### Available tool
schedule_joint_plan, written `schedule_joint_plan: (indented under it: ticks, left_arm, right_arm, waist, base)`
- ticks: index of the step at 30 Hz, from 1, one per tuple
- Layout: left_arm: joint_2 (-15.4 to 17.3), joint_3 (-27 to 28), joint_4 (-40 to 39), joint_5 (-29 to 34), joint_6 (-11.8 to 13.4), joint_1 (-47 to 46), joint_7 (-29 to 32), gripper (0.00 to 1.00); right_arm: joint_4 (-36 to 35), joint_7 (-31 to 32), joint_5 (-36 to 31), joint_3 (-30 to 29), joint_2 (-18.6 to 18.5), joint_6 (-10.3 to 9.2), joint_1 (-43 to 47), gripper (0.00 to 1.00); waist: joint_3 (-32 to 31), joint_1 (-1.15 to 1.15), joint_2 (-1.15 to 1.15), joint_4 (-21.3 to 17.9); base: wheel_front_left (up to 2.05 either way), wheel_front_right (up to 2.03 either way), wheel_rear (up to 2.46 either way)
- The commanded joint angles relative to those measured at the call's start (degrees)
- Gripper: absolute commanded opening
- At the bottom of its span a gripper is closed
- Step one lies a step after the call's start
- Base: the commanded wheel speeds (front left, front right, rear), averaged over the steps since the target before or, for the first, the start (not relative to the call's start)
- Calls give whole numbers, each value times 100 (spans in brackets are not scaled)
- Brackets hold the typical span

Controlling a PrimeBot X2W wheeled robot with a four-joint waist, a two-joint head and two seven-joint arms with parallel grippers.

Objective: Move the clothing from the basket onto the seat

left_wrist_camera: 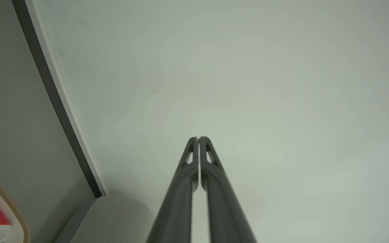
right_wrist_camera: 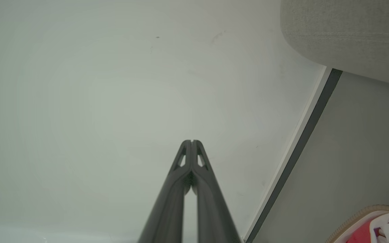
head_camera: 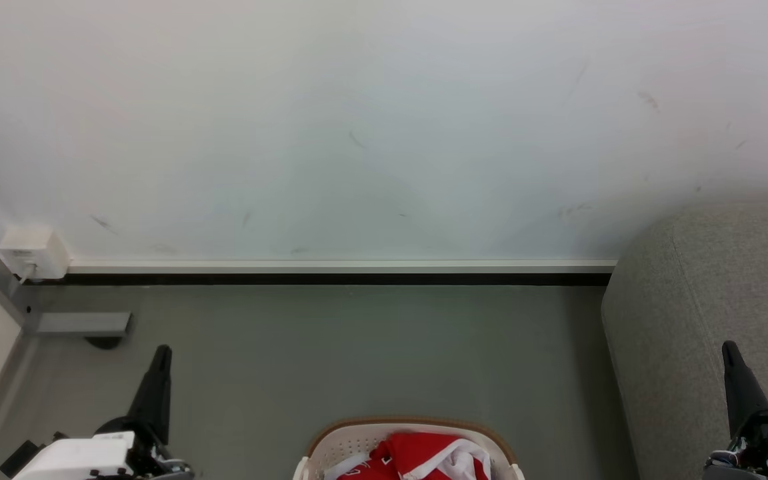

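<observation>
Lying bunched in the basket [head_camera: 411,422] at the bottom edge of the head view, the clothing [head_camera: 424,457] is a red heap with white trim. Only its top shows, so how many garments are tangled there is hard to say. The basket stands on the floor [head_camera: 357,347] between the two arms, with the seat [head_camera: 697,300] off to its right against the wall [head_camera: 384,133]. The left claw [head_camera: 163,349] and the right claw [head_camera: 729,345] are both clenched on nothing, pointing toward the wall and well apart from the fabric. A clenched claw driven down would probably only poke the heap or shove the light basket along the floor. A pinch on one fold may drag a second garment over the rim and drop it short of the seat. The right claw, seen against the seat in the head view, could snag the upholstery when swinging inward.
</observation>
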Motion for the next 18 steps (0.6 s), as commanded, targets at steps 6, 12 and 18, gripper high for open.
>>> schedule_joint_plan:
  ticks: [6,12,18]
  left_arm:
    - [16,6,-14,-82,-32,-28,18,0]
    - [16,6,-14,-82,-32,-28,18,0]
    - [16,6,-14,-82,-32,-28,18,0]
  right_arm:
    - [0,-16,42,0,-18,-15,-6,0]
    - [0,-17,42,0,-18,-15,-6,0]
    - [0,-17,42,0,-18,-15,-6,0]
  waist:
    - [0,0,0,0]
    - [0,0,0,0]
    - [0,0,0,0]
  base:
    - [0,0,0]
    - [0,0,0]
    - [0,0,0]
